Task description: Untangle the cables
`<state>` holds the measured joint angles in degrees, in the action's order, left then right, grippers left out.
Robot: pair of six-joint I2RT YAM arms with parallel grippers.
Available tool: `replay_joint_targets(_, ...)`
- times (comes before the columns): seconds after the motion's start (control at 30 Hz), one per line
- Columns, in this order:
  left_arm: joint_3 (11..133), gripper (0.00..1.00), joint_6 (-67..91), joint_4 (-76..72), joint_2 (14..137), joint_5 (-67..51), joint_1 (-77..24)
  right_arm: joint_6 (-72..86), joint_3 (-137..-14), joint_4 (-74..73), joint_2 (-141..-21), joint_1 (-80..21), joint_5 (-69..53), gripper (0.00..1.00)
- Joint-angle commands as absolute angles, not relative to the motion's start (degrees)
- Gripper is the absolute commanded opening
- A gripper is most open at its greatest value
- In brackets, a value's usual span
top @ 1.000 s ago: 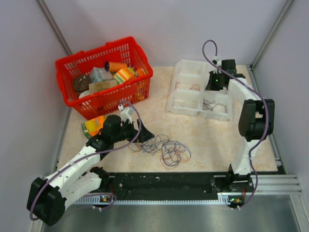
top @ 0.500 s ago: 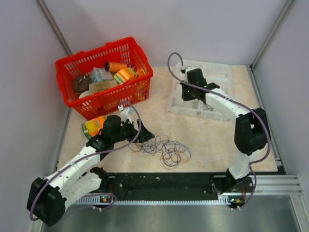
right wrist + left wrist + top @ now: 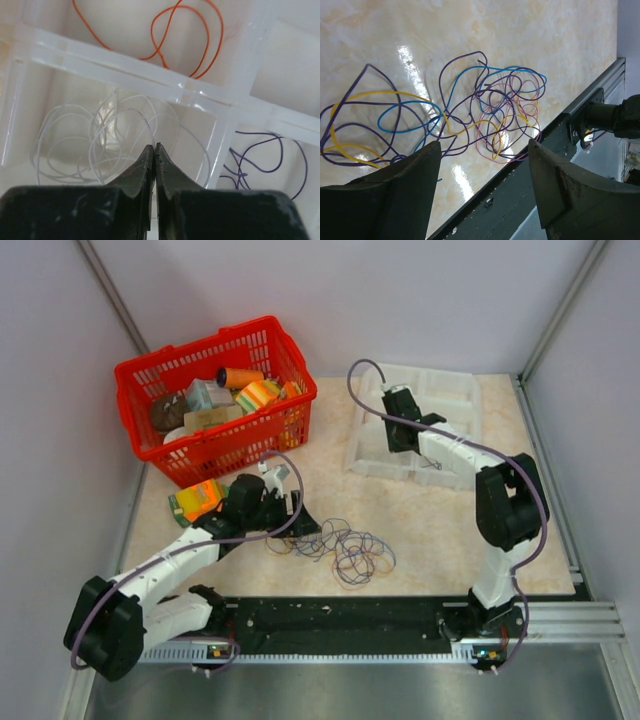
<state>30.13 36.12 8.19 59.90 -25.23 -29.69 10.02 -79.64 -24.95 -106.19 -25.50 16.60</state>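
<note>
Standing wide and empty, the left fingers frame one tangle of cables on the worktop beyond. Farther back, the right fingers press together over pale wires in the tray, near one orange cable and one purple cable.

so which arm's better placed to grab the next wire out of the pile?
Left. The left gripper is open, right at the edge of the tangled cables. The right gripper is shut and sits over the clear tray, well away from the pile.
</note>
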Motion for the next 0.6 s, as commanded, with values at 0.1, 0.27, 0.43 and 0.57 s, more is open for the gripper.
replay_joint_targets(0.1, 33.75, 0.72, 35.95, 8.25, 57.4, -23.75, -31.55, 6.16, -84.2, -25.05, -108.2, -24.7, 22.6, 0.0)
replay_joint_targets(0.27, 33.93, 0.87, 34.81, 15.02, 53.7, -10.3, -31.55, 7.55, -83.23, -27.76, -104.07, -27.06, 20.39, 0.27)
replay_joint_targets(0.43, 34.19, 0.83, 36.47, 19.33, 54.23, -2.3, -31.55, 8.96, -79.81, -29.27, -92.83, -34.87, 21.02, 0.62)
replay_joint_targets(0.57, 32.26, 0.82, 35.95, 16.62, 54.58, 3.77, -31.38, 13.08, -72.98, -25.34, -87.29, -38.32, 1.47, 0.66)
